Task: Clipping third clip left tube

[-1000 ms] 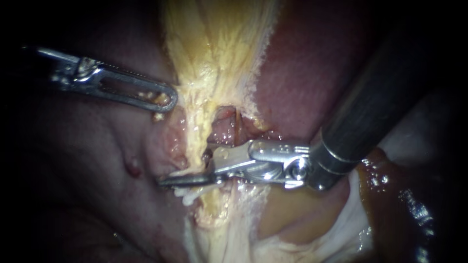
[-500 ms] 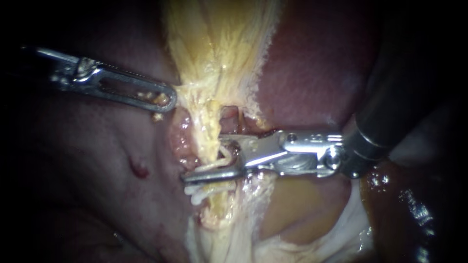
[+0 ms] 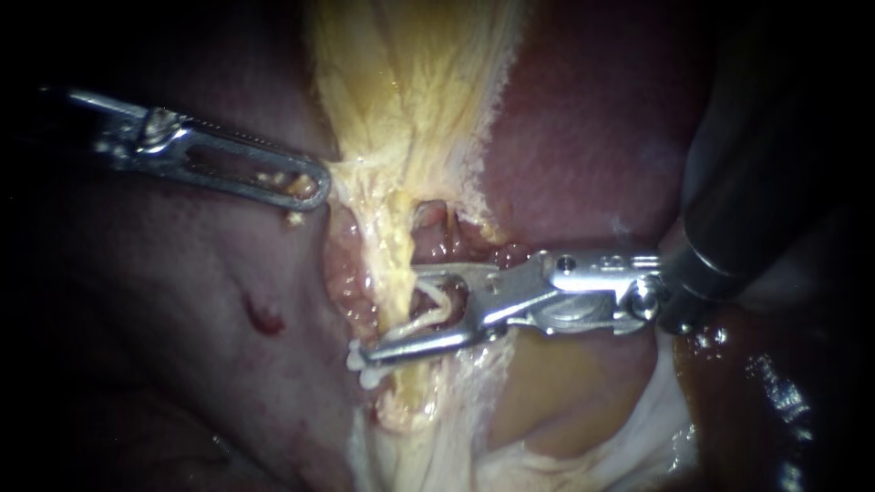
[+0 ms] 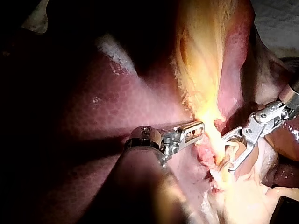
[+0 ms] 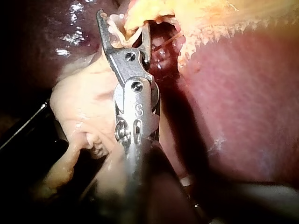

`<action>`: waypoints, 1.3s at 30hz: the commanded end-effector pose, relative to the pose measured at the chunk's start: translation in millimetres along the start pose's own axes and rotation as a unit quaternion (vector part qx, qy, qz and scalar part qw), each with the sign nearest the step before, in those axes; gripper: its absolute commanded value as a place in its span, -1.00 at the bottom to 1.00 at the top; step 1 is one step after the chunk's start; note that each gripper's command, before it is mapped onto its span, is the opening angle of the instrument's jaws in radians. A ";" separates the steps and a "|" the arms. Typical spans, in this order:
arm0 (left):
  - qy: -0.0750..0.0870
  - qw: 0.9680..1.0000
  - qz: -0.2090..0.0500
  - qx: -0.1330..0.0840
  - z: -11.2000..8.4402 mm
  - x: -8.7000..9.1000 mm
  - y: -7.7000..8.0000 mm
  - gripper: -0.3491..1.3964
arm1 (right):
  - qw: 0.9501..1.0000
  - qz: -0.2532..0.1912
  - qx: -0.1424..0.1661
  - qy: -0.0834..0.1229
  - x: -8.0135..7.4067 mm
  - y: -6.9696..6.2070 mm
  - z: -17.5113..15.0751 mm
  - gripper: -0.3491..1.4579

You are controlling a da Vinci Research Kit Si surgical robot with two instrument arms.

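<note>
Silver jaws of the right instrument (image 3: 390, 312) gape wide astride a white clip (image 3: 432, 305) on the yellow left tube (image 3: 387, 260); left instrument (image 3: 308, 189) pinches yellow tissue (image 3: 401, 91).

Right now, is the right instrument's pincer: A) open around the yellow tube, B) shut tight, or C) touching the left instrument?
A: a gap shows in the pincer of the right instrument, and the tube runs through that gap.
</note>
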 end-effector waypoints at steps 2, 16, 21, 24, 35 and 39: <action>0.000 1.000 0.000 0.000 0.0 0.0 0.0 -1.00 | 1.000 0.005 0.007 0.002 -0.2 -0.2 0.2 -0.06; 0.000 1.000 0.000 0.000 0.0 0.0 0.0 -1.00 | 0.999 0.025 0.043 0.008 -1.2 -0.4 -0.1 -0.06; 0.000 1.000 0.000 0.000 0.1 0.0 0.0 -1.00 | 0.998 0.030 0.045 0.012 -1.3 0.1 0.6 -0.06; 0.000 1.000 0.000 0.000 0.1 0.0 0.0 -1.00 | 0.998 0.033 0.046 0.017 -1.3 0.6 1.3 -0.06; 0.000 1.000 0.000 -0.001 0.2 0.0 -0.1 -1.00 | 0.996 0.051 0.068 0.039 -1.1 2.1 4.1 -0.06; -0.001 1.000 -0.001 -0.001 0.3 -0.1 -0.1 -1.00 | 0.995 0.056 0.072 0.047 -0.9 2.5 5.2 -0.06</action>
